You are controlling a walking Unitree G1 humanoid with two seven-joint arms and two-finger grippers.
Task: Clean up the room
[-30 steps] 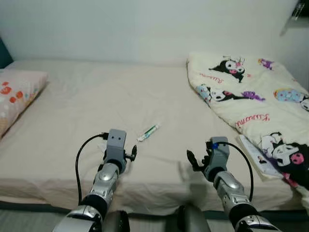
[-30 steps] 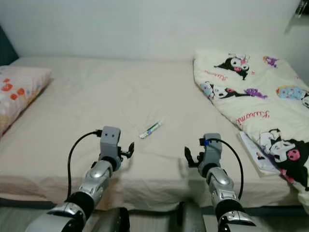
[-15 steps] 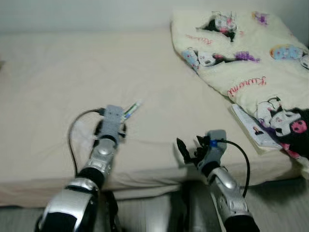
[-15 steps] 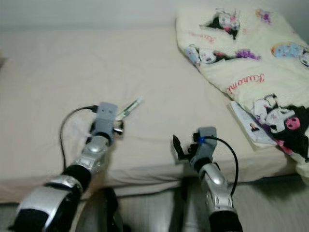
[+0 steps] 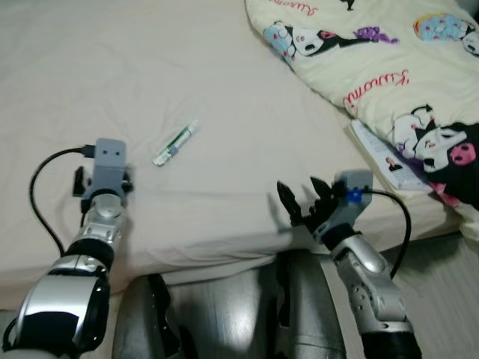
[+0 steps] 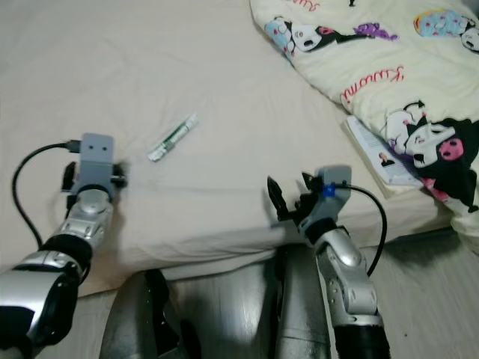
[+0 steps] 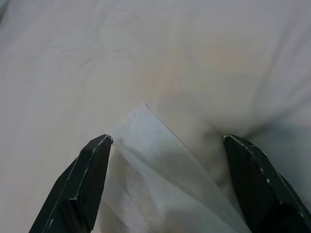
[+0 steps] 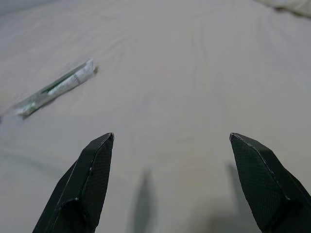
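Bed [image 5: 224, 90] — tube [image 5: 174, 143] mid-sheet; booklet [image 5: 382, 153] at right edge; both grippers, left [image 7: 165, 160] and right [image 5: 303, 200], fingers apart.

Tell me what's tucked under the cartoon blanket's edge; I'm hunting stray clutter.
A booklet pokes out from under the cartoon blanket, lying on the bed sheet. Its far part is covered, so how far it reaches underneath cannot be seen.

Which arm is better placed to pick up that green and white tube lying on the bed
Left. The left gripper sits on the bed sheet just beside the tube, fingers open. The right gripper is also open, but hangs at the mattress edge, farther from the tube.
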